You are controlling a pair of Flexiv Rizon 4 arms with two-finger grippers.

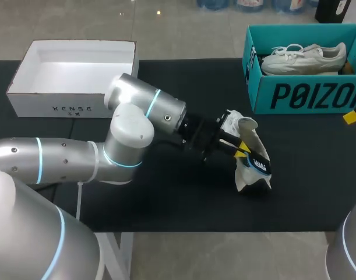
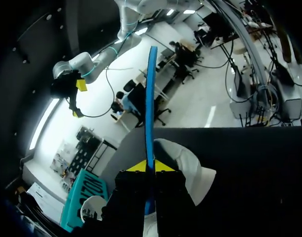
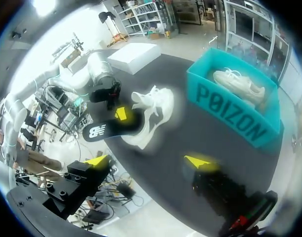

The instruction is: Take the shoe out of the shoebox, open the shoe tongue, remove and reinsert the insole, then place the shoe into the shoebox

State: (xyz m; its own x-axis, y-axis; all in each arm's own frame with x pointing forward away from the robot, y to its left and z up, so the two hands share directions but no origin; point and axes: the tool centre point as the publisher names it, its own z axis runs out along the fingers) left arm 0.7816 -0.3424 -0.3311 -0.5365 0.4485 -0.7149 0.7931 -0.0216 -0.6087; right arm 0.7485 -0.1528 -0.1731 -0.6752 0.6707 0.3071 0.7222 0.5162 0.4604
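The left gripper [image 1: 243, 150] is clenched on the insole [image 1: 260, 165], pinching it edge-on between its yellow tips. One end of the insole is at the opening of the shoe [image 1: 247, 131], but I cannot tell whether it is inside. The shoe sits tipped on the mat [image 1: 166, 198], near its middle and well apart from the shoebox [image 1: 306, 96], where a second shoe [image 1: 303, 58] lies. The white box [image 1: 73, 108] is at the far corner.

Nothing is holding the shoe. The right gripper [image 3: 148, 161] hangs off to the side, its fingers spread wide and empty.

That is where I'd expect trouble. If the left arm pushes the insole in with the shoe loose, the shoe will likely skid across the mat or roll over instead of taking it. The insole is thin and bendy and is held at only one spot, so it could buckle, catch on the tongue or collar, or fold under at the toe. The narrow pinch could also let it twist or slip out of the tips. The right gripper probably needs to brace the shoe first, and its approach passes close to the left arm's wrist.
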